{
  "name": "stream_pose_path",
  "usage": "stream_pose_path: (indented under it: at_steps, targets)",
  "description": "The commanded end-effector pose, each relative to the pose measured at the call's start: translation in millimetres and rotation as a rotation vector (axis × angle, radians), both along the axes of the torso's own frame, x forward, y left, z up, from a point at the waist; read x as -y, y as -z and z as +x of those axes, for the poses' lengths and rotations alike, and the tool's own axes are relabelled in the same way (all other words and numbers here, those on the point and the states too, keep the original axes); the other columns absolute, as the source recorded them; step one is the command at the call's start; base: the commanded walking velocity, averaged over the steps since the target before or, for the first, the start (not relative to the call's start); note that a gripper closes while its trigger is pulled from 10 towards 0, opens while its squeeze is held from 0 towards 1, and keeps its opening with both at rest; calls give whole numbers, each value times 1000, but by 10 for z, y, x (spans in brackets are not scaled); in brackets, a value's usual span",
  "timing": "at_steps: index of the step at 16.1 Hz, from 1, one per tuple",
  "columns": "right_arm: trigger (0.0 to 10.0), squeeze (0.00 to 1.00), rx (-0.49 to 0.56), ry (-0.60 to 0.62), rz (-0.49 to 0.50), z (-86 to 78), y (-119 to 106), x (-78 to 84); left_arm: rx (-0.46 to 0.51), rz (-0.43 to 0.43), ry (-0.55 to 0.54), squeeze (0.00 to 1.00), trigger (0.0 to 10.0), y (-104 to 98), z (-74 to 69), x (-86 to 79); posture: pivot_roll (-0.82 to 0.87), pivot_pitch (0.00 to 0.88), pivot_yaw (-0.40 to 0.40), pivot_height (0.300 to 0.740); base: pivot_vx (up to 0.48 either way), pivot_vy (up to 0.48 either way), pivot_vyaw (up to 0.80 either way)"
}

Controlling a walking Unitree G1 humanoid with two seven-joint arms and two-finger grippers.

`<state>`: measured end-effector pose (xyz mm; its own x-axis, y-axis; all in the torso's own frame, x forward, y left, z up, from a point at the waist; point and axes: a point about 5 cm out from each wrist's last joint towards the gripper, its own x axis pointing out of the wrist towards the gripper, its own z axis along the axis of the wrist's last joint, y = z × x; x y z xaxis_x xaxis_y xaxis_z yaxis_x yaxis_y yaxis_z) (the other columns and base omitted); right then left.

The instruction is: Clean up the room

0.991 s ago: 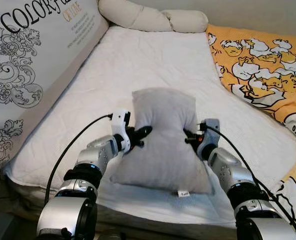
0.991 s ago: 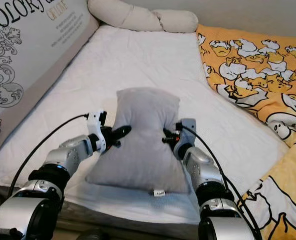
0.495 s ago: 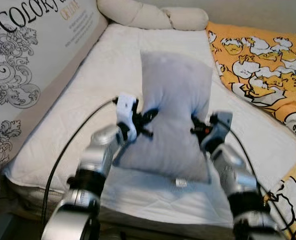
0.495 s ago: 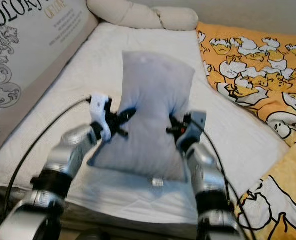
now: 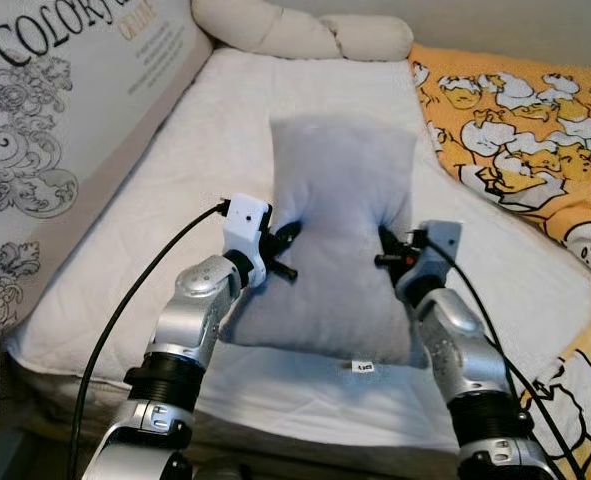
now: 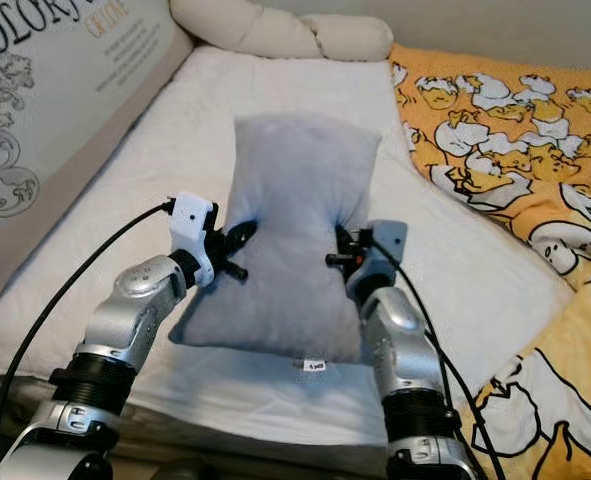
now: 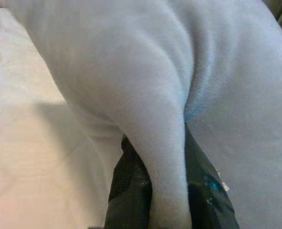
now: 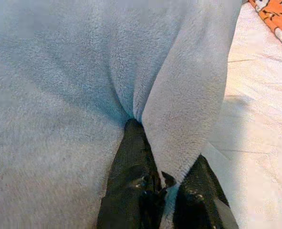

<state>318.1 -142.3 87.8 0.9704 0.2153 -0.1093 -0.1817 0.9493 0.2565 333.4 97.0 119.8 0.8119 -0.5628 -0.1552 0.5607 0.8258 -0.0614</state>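
A grey pillow (image 5: 335, 235) is held up off the white mattress (image 5: 225, 130), tilted with its top edge away from me. My left gripper (image 5: 281, 250) is shut on the pillow's left edge, and my right gripper (image 5: 383, 250) is shut on its right edge. In the left wrist view the grey fabric (image 7: 164, 143) is pinched in a fold between the black fingers (image 7: 126, 191). The right wrist view shows another fold of the pillow (image 8: 188, 119) clamped between that gripper's fingers (image 8: 131, 176). A small white tag (image 5: 361, 368) hangs at the pillow's near edge.
A cream bolster (image 5: 295, 35) lies along the head of the bed. An orange duck-print blanket (image 5: 525, 140) covers the right side. A patterned wall panel (image 5: 45, 130) with lettering borders the bed on the left. The mattress's front edge (image 5: 275, 420) runs below my arms.
Both grippers have lifted the pillow off the mattress and raised it higher over the bed.
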Motion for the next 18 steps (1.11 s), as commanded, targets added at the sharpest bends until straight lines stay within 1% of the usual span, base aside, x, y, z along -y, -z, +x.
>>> stream_pose_path:
  at_steps: [1, 3, 4, 11, 12, 15, 18]
  targets:
    - [10000, 0, 30, 8, 22, 4, -72, 8, 75, -2, 12, 0, 10000, -132, 21, 58, 25, 0, -5, 740, 0, 0, 0]
    - [10000, 0, 21, 1, 23, -4, -66, -5, 78, -13, 5, 0, 10000, -155, 21, 42, 26, 0, -6, 740, 0, 0, 0]
    - [10000, 0, 11, 9, 37, 0, -59, -8, 79, -5, -9, 0, 10000, -160, 30, 23, 27, 0, -6, 740, 0, 330, -400]
    - [10000, 0, -1, 7, 23, 10, -29, -47, 90, 29, -13, 0, 10000, -162, 10, -4, 48, 0, -18, 740, 0, 364, 0]
    - [10000, 0, -15, 7, 43, 10, -26, -50, 89, 29, -16, 0, 10000, -158, 13, -6, 45, 0, -19, 740, 0, 375, 0]
    - [10000, 0, -18, 14, 41, 6, -20, -38, 88, 39, -16, 0, 10000, -151, 20, -8, 45, 0, -18, 740, 0, 377, -800]
    - [10000, 0, -9, 22, 31, 2, -24, -38, 91, 49, -15, 0, 10000, -157, 31, -15, 41, 0, -9, 740, 0, 377, -144]
